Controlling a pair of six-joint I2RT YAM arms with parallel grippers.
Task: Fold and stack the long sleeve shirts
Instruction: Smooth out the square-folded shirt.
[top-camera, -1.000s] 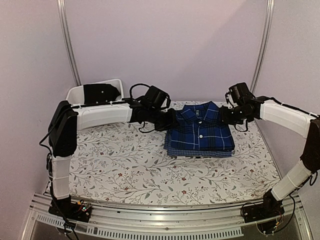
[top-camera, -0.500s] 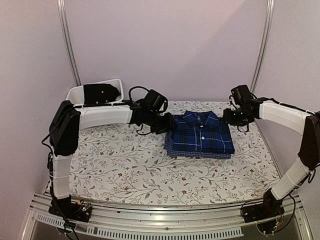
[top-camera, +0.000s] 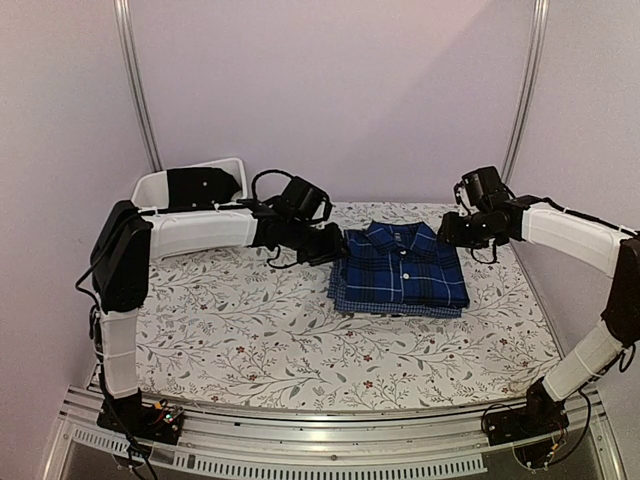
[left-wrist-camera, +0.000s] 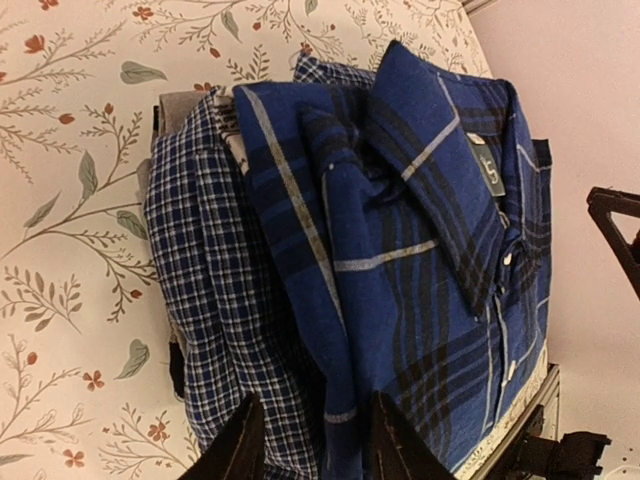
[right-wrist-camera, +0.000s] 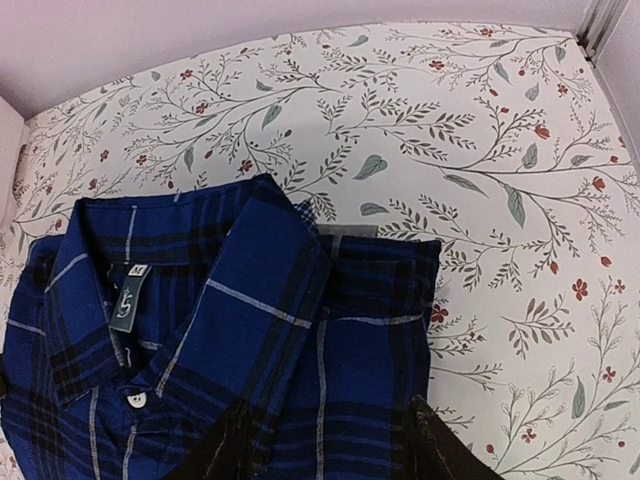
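My left fingers (top-camera: 332, 246) and right fingers (top-camera: 446, 232) stand apart, gripping nothing, flanking the collar end, because the plaid shirt (top-camera: 402, 262) lies folded squarely atop the checked shirt (left-wrist-camera: 210, 300) toward the bench's (top-camera: 250, 330) far side, seemingly finished.

Plaid shirt (top-camera: 402, 262): navy and royal blue with thin white lines, folded into a neat rectangle. Front up, collar toward the far edge, white buttons down the placket, label inside the neck. It lies flat on top of the checked shirt (top-camera: 386, 308).

Checked shirt: lighter blue, fine check, folded. Its edges show along the left and near sides of the stack.

The stack rests on the bench (top-camera: 250, 330), right of centre, toward the back.
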